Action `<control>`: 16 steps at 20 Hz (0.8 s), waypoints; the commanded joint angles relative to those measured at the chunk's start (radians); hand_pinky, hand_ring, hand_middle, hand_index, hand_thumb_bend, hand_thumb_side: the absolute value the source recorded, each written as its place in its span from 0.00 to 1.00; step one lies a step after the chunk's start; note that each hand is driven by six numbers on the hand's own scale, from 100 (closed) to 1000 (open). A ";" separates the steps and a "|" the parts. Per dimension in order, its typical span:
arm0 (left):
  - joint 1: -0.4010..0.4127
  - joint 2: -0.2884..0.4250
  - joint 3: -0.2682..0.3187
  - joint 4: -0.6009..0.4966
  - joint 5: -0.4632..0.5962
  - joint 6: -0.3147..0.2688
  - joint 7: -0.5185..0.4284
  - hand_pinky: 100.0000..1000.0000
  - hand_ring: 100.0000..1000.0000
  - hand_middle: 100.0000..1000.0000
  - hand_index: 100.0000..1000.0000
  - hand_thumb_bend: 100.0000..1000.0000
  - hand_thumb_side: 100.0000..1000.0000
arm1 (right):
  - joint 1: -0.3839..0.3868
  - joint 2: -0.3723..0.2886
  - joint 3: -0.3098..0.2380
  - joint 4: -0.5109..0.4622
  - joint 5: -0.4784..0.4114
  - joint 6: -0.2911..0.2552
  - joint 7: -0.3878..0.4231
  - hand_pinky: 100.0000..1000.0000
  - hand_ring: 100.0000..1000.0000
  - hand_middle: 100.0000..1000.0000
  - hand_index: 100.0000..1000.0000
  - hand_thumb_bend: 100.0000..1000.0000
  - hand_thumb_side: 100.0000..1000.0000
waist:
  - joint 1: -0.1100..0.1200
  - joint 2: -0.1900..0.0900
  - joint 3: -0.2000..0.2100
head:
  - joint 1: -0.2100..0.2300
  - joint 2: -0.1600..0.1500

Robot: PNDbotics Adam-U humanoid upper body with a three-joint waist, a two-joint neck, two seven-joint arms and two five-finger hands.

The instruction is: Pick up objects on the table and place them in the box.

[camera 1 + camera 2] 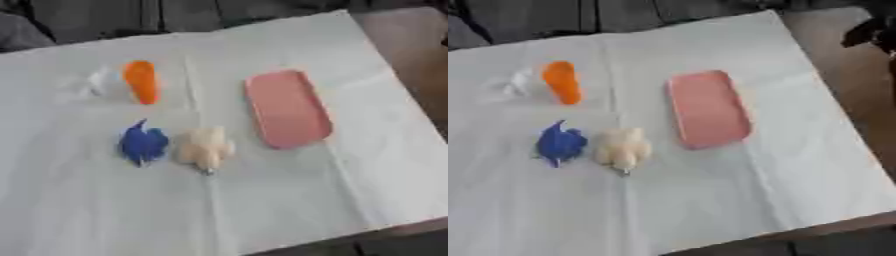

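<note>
- Four small things lie on the left half of a white cloth (289,200) that covers the counter (859,90).
- An orange piece (142,81) lies at the far left, with a pale whitish thing (101,82) just left of it, a small gap between.
- Nearer the camera, a blue thing (142,144) and a cream thing (205,148) lie just beside each other, blue on the left.
- A pink tray (287,108), shallow with rounded corners, lies right of them all, apart, holding nothing.
- At the upper right edge of the right eye view a dark shape, the right hand (866,31), shows over the bare counter; I cannot tell how its fingers stand.
- No left hand is in view.
</note>
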 commanded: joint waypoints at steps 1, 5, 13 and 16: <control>-0.009 0.018 0.013 -0.012 -0.004 0.000 0.002 0.61 0.79 0.74 0.82 0.11 0.50 | -0.010 -0.023 -0.011 -0.022 0.006 -0.002 0.001 0.50 0.49 0.77 0.67 0.00 0.71 | -0.004 -0.015 0.001 | 0.002 0.004; -0.010 0.019 0.012 -0.011 -0.005 0.001 0.001 0.61 0.79 0.74 0.82 0.11 0.50 | -0.009 -0.023 -0.010 -0.022 0.006 -0.002 0.001 0.50 0.49 0.77 0.67 0.00 0.71 | -0.004 -0.016 0.000 | 0.004 0.004; -0.009 0.019 0.011 -0.013 -0.006 0.000 -0.002 0.61 0.79 0.74 0.82 0.11 0.49 | -0.010 -0.024 -0.009 -0.022 0.007 -0.002 0.003 0.50 0.49 0.77 0.67 0.00 0.71 | -0.001 -0.016 0.001 | 0.009 0.004; -0.009 0.019 0.011 -0.014 -0.006 0.000 -0.002 0.61 0.79 0.74 0.82 0.12 0.49 | -0.010 -0.025 -0.009 -0.022 0.007 -0.002 0.004 0.50 0.49 0.77 0.67 0.00 0.71 | 0.000 -0.017 0.001 | 0.009 0.004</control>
